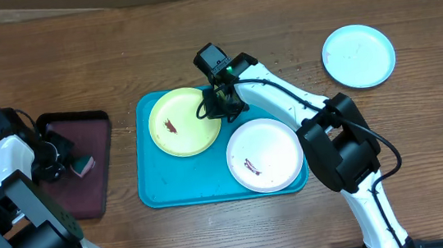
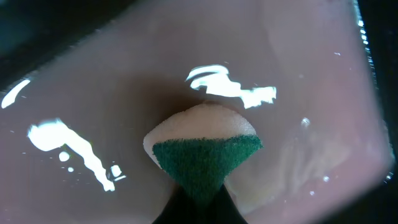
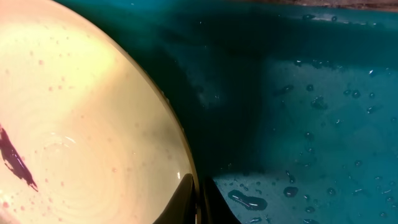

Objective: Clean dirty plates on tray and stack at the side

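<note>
Wooden tabletop (image 1: pixel 276 19); right end effector (image 3: pixel 198 198) pinches the yellow-green plate (image 3: pixel 81 112) by its right rim, left end effector (image 2: pixel 196 208) clenches a sponge (image 2: pixel 205 146). We judge the wet rim may slip.

tray (image 1: pixel 203 188): bright cyan-blue, rectangular, raised rim; laid flat at table centre; droplets seen on floor.
yellow-green plate (image 1: pixel 184 121): placed in tray's left half; dark-red smear at centre; right rim pinched by right gripper (image 1: pixel 213 107).
white plate (image 1: pixel 264 155): placed in tray's right front corner; dark-red smear just left of centre.
pale blue plate (image 1: pixel 358 56): set on table, well apart from tray, to its right rear.
</note>
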Available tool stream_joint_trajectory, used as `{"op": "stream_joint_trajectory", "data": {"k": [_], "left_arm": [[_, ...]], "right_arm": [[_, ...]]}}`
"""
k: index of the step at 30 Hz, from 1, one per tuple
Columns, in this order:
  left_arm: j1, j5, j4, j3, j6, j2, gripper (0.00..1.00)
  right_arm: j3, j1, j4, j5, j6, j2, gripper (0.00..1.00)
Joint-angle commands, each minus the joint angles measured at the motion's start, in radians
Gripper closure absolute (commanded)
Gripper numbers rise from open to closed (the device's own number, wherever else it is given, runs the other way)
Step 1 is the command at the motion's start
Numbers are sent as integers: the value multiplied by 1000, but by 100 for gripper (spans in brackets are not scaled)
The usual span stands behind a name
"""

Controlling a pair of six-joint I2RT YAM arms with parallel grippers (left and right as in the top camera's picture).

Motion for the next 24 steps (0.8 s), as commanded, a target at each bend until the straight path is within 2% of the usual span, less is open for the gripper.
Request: {"op": "stream_joint_trajectory", "data": {"k": [1, 16, 24], "left_arm": [[15, 63, 0, 9, 9, 5, 96], [31, 40, 13, 8, 31, 143, 96], [31, 61, -80, 105, 32, 9, 96]], "right_arm": [[14, -3, 0, 43, 23, -5, 96], [14, -3, 0, 43, 22, -5, 96], [14, -3, -3, 43, 22, -5, 96]]}}
